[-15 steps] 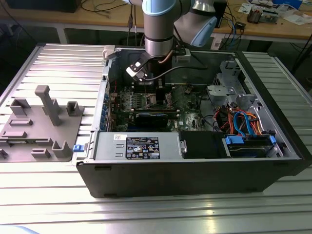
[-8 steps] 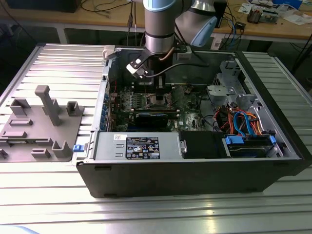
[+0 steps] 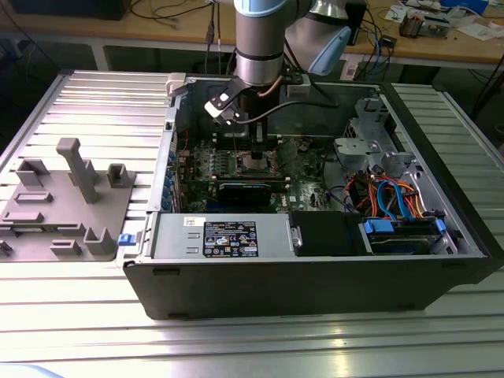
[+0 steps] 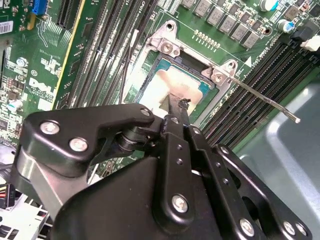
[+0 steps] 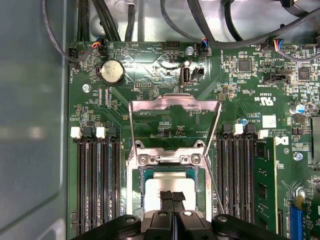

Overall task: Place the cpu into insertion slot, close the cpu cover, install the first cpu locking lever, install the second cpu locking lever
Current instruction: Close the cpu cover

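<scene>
On the white-lettered board [image 5: 150, 65], closed gripper [image 5: 172, 196] over the seated cpu [image 5: 155, 187]

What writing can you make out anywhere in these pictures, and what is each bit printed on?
Black label on the silver box: print too small to read.
White lettering on the green circuit board: "DELL", most of the rest too small to quote reliably.
White sticker on that board: blurred, unreadable.
So little text can be quoted.

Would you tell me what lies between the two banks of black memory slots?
The insertion slot, with the cpu in it and the gripper over it, as the first wrist view shows.
</scene>
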`<state>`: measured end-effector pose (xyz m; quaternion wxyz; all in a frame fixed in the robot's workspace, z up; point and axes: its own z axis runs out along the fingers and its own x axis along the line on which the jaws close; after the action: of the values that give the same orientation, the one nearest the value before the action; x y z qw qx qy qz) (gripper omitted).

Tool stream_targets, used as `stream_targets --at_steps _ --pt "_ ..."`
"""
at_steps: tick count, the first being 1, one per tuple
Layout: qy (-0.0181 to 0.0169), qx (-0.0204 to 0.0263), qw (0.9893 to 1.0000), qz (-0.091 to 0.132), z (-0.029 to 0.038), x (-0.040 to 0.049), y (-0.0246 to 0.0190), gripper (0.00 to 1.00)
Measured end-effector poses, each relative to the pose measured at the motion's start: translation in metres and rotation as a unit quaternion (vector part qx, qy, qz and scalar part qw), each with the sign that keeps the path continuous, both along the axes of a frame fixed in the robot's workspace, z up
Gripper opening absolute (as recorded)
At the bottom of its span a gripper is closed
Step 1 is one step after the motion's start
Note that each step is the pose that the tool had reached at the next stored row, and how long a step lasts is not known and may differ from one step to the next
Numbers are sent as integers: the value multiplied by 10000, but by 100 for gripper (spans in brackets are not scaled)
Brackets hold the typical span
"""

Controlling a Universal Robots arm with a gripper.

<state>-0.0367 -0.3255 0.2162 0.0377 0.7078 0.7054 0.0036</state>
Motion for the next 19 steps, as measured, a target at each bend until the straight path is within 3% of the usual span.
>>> stream_targets --at_steps 19 --pt "6 -1 10000 2 42 5 0 11"
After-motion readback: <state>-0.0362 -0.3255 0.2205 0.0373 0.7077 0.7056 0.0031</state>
